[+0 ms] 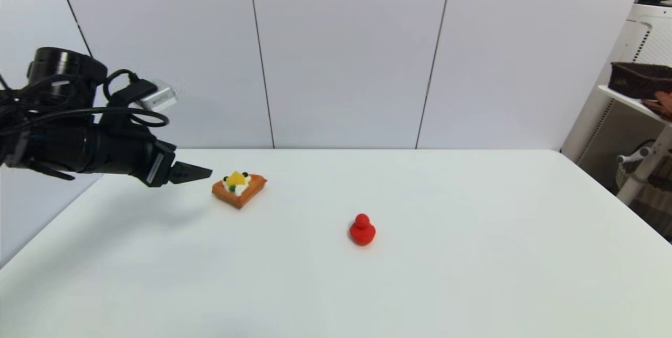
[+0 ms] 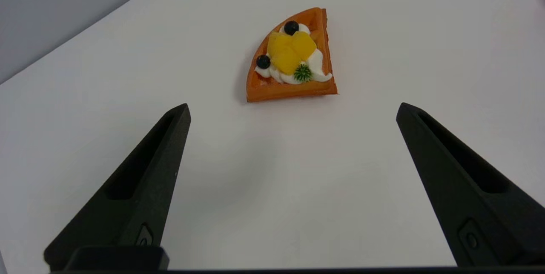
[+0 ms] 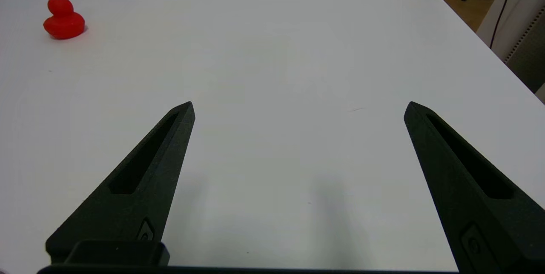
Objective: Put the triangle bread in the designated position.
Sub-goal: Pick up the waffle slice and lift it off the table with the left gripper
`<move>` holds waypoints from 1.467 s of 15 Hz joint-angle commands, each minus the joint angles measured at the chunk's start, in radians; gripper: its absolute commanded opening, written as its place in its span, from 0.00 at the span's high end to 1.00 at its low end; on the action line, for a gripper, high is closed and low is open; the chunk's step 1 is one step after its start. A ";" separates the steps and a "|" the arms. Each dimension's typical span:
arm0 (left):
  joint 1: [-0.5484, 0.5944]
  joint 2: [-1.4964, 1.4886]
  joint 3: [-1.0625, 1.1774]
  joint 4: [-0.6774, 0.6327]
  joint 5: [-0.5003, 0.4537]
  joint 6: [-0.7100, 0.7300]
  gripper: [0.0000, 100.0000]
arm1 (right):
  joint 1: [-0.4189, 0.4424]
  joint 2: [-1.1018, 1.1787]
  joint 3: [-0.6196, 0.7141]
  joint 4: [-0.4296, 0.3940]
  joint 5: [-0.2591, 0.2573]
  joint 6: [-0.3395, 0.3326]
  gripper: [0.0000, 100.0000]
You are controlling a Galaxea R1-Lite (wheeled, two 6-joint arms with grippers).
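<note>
The triangle bread, an orange-brown waffle wedge with white cream, yellow fruit, dark berries and a green bit, lies flat on the white table at the back left. In the left wrist view the triangle bread sits beyond my two spread fingers. My left gripper hovers above the table just left of the bread, open and holding nothing. My right gripper is open over bare tabletop and does not appear in the head view. The designated position carries no mark that I can see.
A small red duck figure stands near the table's middle, also the red duck far off in the right wrist view. A white shelf unit with a dark basket stands beyond the table's right edge. Grey wall panels rise behind the table.
</note>
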State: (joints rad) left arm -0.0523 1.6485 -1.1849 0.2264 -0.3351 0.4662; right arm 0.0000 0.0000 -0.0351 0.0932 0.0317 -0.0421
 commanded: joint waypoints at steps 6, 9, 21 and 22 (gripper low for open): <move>-0.066 0.318 -0.248 0.019 0.002 -0.003 0.00 | 0.000 0.000 0.000 0.000 0.001 -0.001 0.00; -0.081 0.372 -0.289 0.021 0.005 -0.008 0.00 | 0.000 0.000 0.000 0.000 0.001 -0.001 0.00; -0.109 0.445 -0.378 0.139 0.021 -0.017 0.00 | 0.000 0.002 0.000 0.000 0.001 -0.001 0.00; -0.107 0.450 -0.380 0.156 0.027 -0.014 0.00 | 0.000 0.000 0.000 0.000 0.001 -0.001 0.00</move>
State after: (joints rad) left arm -0.1602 2.0872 -1.5626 0.3621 -0.3130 0.4477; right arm 0.0000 0.0000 -0.0351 0.0928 0.0317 -0.0423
